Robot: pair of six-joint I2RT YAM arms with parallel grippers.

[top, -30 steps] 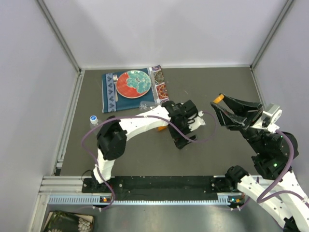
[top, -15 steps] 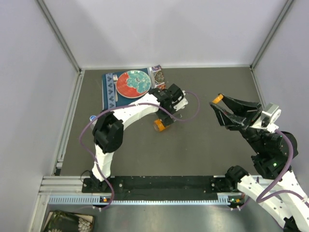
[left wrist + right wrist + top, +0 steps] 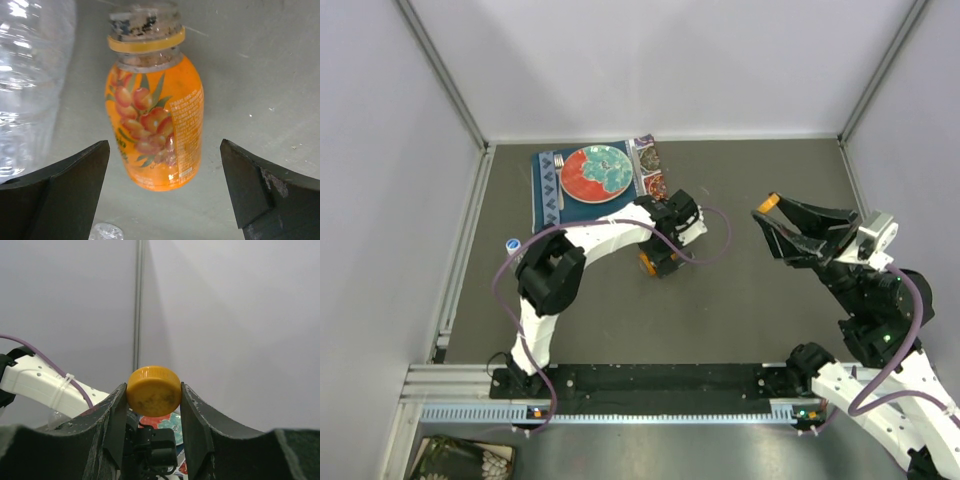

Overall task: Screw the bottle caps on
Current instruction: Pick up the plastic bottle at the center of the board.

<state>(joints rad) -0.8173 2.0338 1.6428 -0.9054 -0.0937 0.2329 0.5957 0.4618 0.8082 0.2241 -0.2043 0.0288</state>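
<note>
Right gripper (image 3: 153,399): narrow, both fingers (image 3: 117,415) pressed against the sides of the orange cap (image 3: 153,391), which sits flat-face toward the wrist camera. The cap is held in the air, clear of the surface (image 3: 260,75), on the right side of the workspace and well apart from any bottle. Beyond it there are the pale walls and, lower in the wrist view, part of the left arm (image 3: 40,382) with its purple cable and part of the red-and-teal plate and its mat.

Left gripper (image 3: 164,150): jaws spread wide, holding nothing. It hangs over the orange bottle (image 3: 155,130), one finger on each side of the bottle's lower body with a gap on both sides (no contact is visible). The bottle lies on its side on the grey surface, fruit label up and neck pointing away from the wrist camera. The neck is uncapped, with bare threads above an amber ring.

Just beside the orange bottle, on the left finger's side, lies a clear bottle (image 3: 27,80). Its body crowds that finger's path; whether it touches the orange bottle cannot be told. A small pale object (image 3: 105,232) at the bottom edge is too cut off to identify.

Farther back, near the rear wall, a red-and-teal plate (image 3: 597,172) rests on a blue mat (image 3: 546,192).
</note>
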